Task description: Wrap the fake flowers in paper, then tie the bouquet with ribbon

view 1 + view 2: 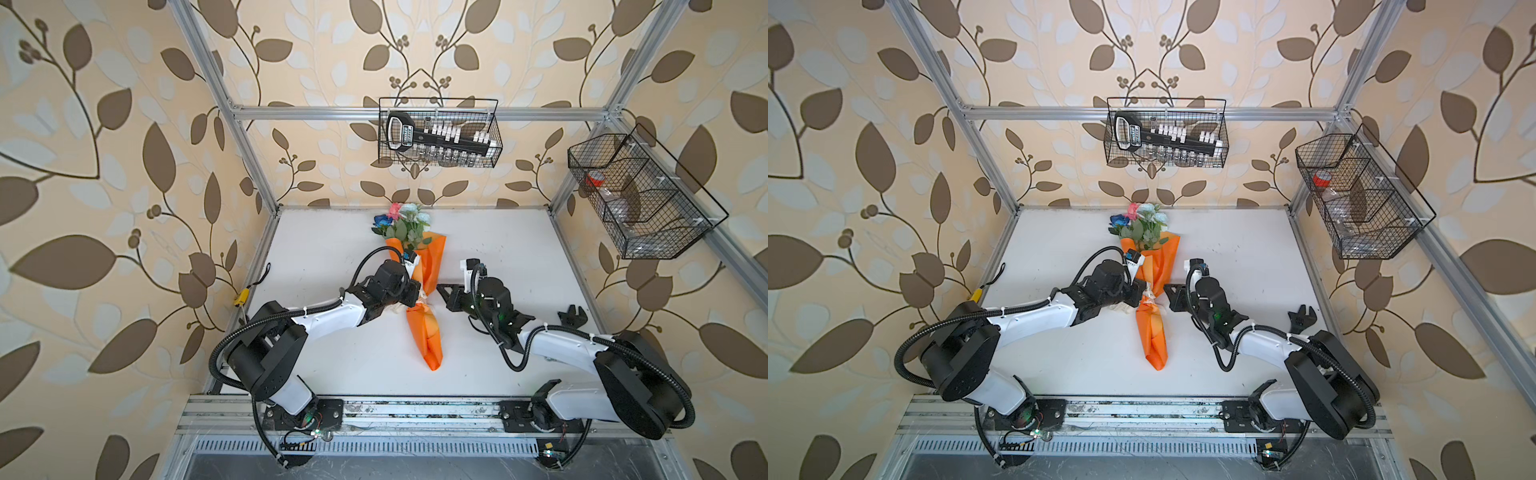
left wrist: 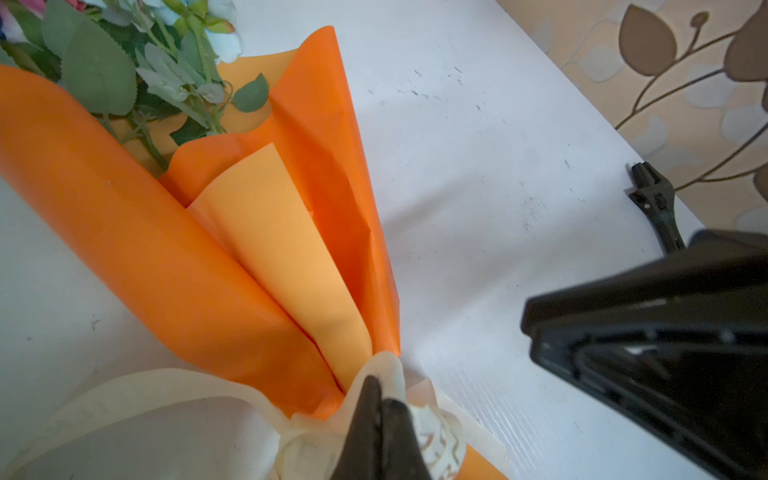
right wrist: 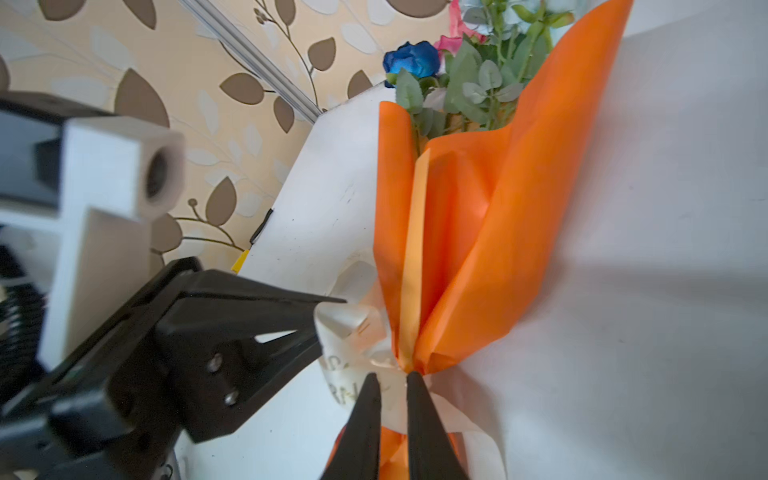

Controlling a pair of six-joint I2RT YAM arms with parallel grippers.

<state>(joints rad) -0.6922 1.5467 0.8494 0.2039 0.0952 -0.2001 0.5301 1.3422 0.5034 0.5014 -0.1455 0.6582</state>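
Left gripper [image 2: 380, 390] is sitting clamped together on the cream ribbon with dark lettering [image 2: 124, 390], which is wrapping the pinched waist of the bouquet of fake flowers in bright orange wrapping paper [image 1: 428, 328]. Right gripper [image 3: 390, 376] is sitting just beside that waist, its fingers standing narrowly apart. The bouquet is lying mid-table on the scuffed white tabletop [image 1: 332, 257], blooms pointing toward the back wall. A black adjustable wrench [image 1: 573, 316] is resting near the table's right edge. Beige wallpaper with brown leaves [image 1: 104, 166] is covering the walls. One black wire basket [image 1: 386, 158] is hanging from the silver aluminium frame [image 1: 311, 113] at the back, another wire basket [image 1: 665, 232] on the right.
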